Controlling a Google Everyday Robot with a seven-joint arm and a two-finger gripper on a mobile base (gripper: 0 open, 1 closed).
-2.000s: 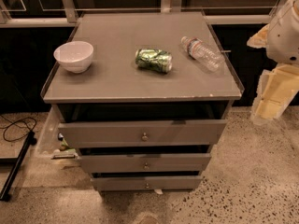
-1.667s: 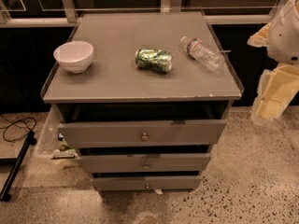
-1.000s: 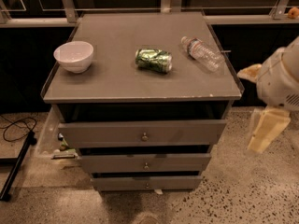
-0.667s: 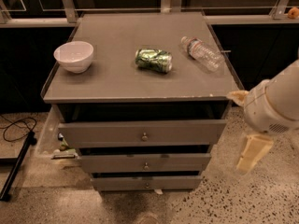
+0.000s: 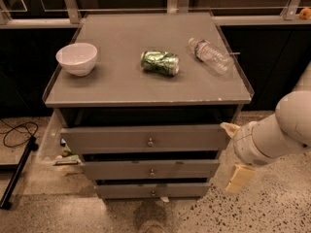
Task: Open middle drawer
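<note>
The grey cabinet has three drawer fronts stacked one above the other. The middle drawer (image 5: 180, 169) is the mid-sized front, with a small round metal knob (image 5: 151, 172) at its centre; none of its inside shows. The taller top front (image 5: 112, 139) is above it and the slimmest front (image 5: 126, 191) below. My gripper (image 5: 234, 154), white arm with cream parts, hangs just off the cabinet's right side at the height of the top and middle fronts. It touches no knob.
On the cabinet top (image 5: 121, 84) stand a white bowl (image 5: 77, 58), a crushed green can (image 5: 160, 62) and a lying plastic bottle (image 5: 210, 55). A black cable (image 5: 17, 132) and a stand leg (image 5: 17, 176) lie on the speckled floor at the left. Clutter (image 5: 65, 154) sits by the cabinet's left side.
My arm has swung down and to the left, from the upper right edge of the view to beside the cabinet's right side at drawer height. The drawers and the objects on top have not moved.
</note>
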